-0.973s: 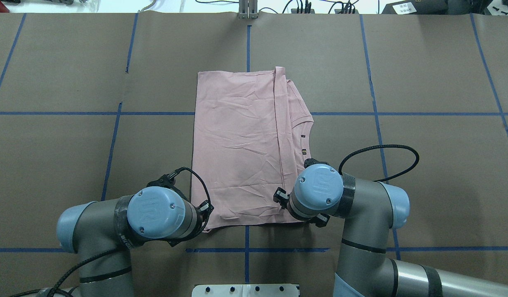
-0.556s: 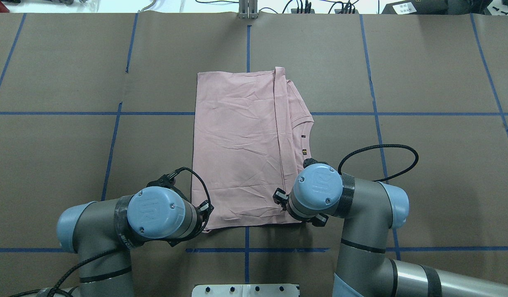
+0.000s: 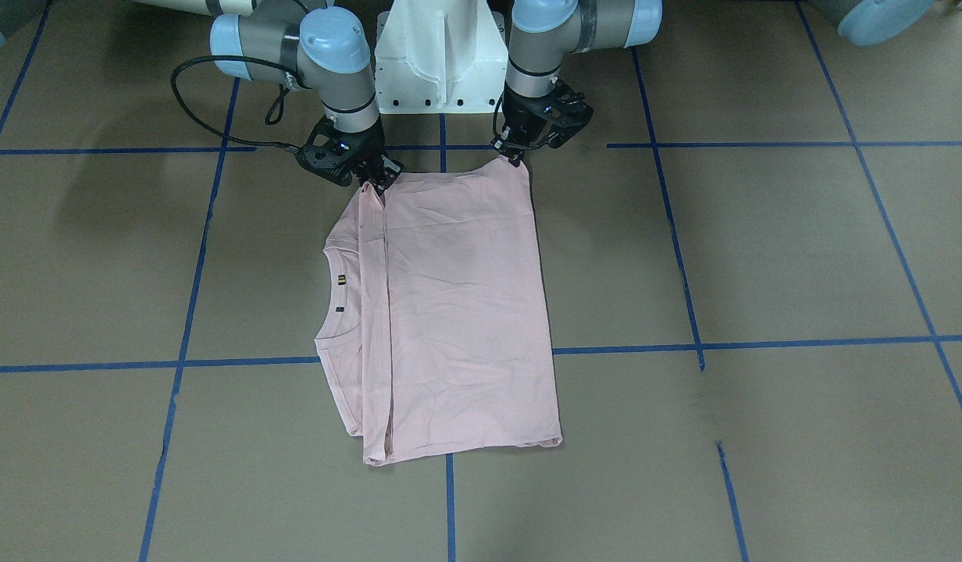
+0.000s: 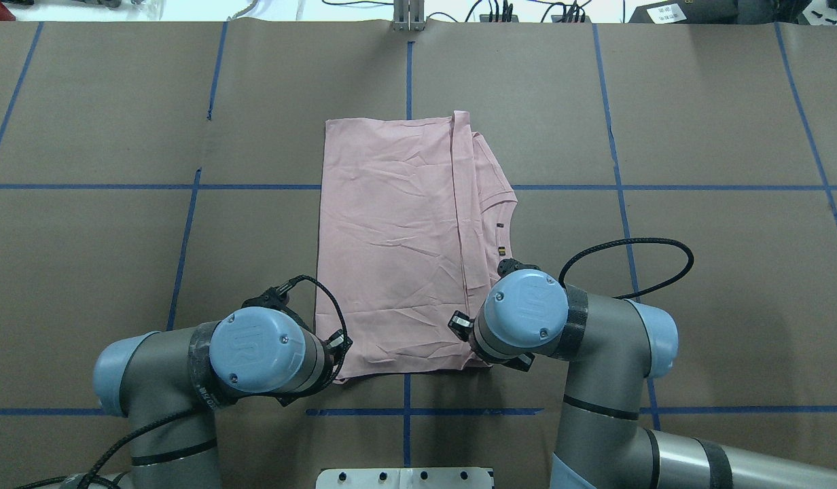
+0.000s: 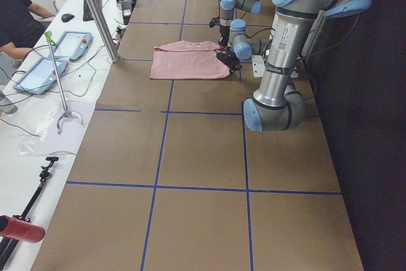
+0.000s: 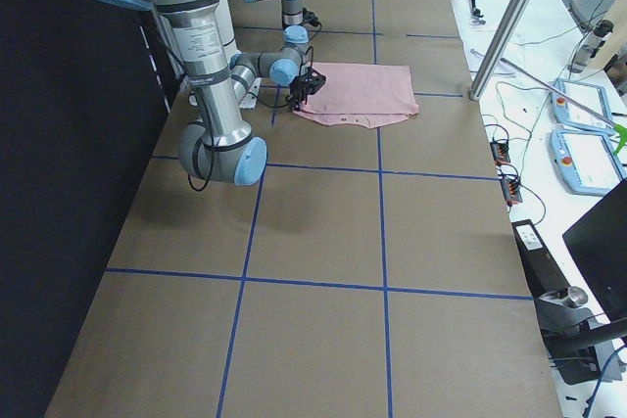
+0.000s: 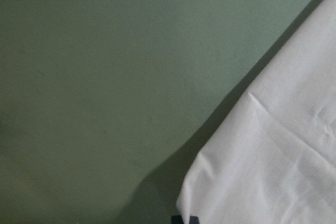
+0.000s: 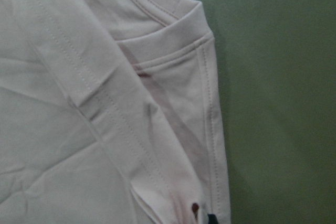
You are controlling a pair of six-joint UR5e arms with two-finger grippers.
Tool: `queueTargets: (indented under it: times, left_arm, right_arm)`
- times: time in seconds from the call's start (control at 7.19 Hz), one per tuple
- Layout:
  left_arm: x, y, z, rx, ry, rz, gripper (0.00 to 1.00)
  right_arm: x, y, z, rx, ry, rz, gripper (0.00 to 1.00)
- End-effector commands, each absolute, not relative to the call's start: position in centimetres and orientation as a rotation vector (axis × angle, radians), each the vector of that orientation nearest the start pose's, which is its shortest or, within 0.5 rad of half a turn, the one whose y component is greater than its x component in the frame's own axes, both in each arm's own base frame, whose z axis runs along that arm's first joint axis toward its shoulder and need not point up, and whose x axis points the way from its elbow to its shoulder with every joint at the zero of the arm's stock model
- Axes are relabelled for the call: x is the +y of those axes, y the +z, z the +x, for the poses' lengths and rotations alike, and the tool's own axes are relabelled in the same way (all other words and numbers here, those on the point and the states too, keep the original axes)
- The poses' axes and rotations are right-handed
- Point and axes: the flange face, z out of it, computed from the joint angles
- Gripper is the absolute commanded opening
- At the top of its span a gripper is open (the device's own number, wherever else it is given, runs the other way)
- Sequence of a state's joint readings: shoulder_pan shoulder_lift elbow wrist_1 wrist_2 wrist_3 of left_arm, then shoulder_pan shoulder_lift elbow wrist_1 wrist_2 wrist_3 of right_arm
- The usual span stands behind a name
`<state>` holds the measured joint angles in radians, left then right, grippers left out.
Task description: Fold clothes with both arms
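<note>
The light pink T-shirt [image 4: 398, 238] lies folded lengthwise, plain back up, with the collar [image 3: 333, 293] and one sleeve showing along its right edge. My left gripper [image 3: 518, 158] is down at the shirt's near-left corner, jaws closed on the cloth; that corner shows just off the table in the left wrist view [image 7: 283, 156]. My right gripper [image 3: 375, 183] is down at the near-right corner, jaws closing on the folded layers, which fill the right wrist view [image 8: 105, 103]. In the overhead view both wrists hide the fingertips.
The brown table cover carries blue tape lines [image 4: 408, 75]. The white pedestal base [image 3: 438, 55] stands just behind the grippers. The right arm's black cable [image 4: 629, 258] loops over the table. A person and tablets [image 5: 44, 68] are at the far side, by a metal post [image 5: 95, 11].
The right wrist has shifted slightly, and the shirt's near-right edge has drawn in a little with it. The left arm has not visibly moved.
</note>
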<state>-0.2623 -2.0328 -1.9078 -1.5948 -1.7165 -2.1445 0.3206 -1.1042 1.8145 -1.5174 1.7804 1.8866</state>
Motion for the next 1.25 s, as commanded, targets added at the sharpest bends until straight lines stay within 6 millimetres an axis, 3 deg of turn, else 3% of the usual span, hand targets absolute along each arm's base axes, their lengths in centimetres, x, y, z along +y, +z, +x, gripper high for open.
queueTargets:
  times: [0.0,0.28,0.42,1.11]
  left_arm:
    - [-27.1,25.5,55.2,0.811,-0.726,-0.27,0.0]
    - [-27.1,25.5,55.2,0.81,-0.727,-0.268,0.0]
    - [-27.1,25.6,55.1,0.81,-0.727,-0.268,0.0]
    - [-27.2,25.6,55.1,0.81,-0.728,-0.267,0.0]
  right_arm:
    - [-30.5,28.8,-56.1,-0.769,0.525,-0.2,0.0]
    - [-30.5,28.9,-56.0,-0.771,0.525,-0.196,0.0]
    - [-30.4,29.1,-56.1,-0.765,0.526,-0.194,0.99]
    - [-29.6,30.3,-57.0,-0.735,0.51,-0.186,1.0]
